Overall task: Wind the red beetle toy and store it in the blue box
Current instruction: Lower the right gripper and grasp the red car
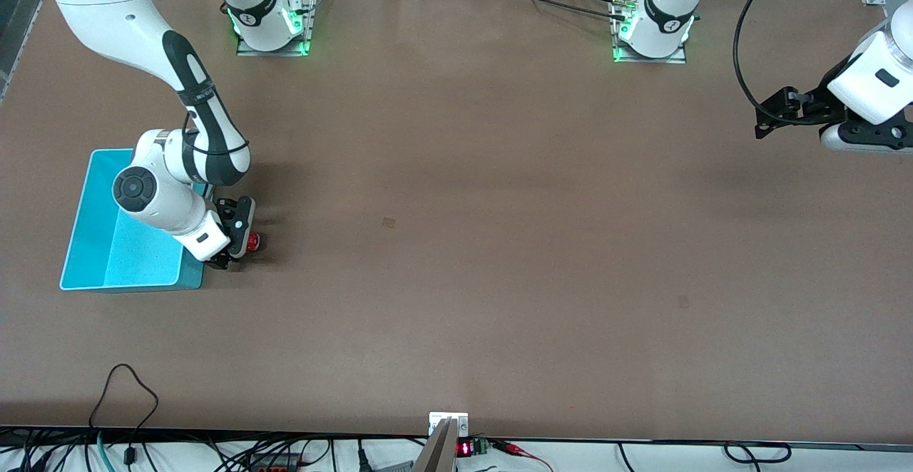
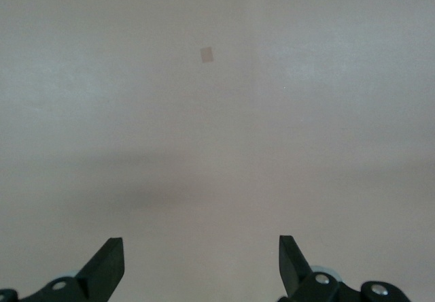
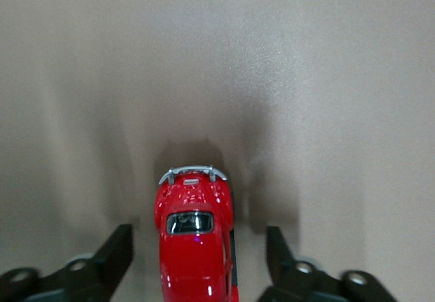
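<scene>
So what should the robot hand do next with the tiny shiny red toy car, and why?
Probably close the right gripper on the tiny glossy red beetle-shaped toy car. Its fingers are open on either side of the car with gaps showing, so nothing grips it yet. The car sits on the table beside the turquoise-blue plastic box. The left gripper waits open at its own end.

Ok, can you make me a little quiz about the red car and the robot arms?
1. True or false: the red beetle toy is inside the blue box.
2. Which gripper has the toy between its open fingers? A) right gripper B) left gripper
3. Fill in: the left gripper hangs over bare ____.

Key: 1 false, it sits on the table beside the box; 2 A; 3 table.
</scene>
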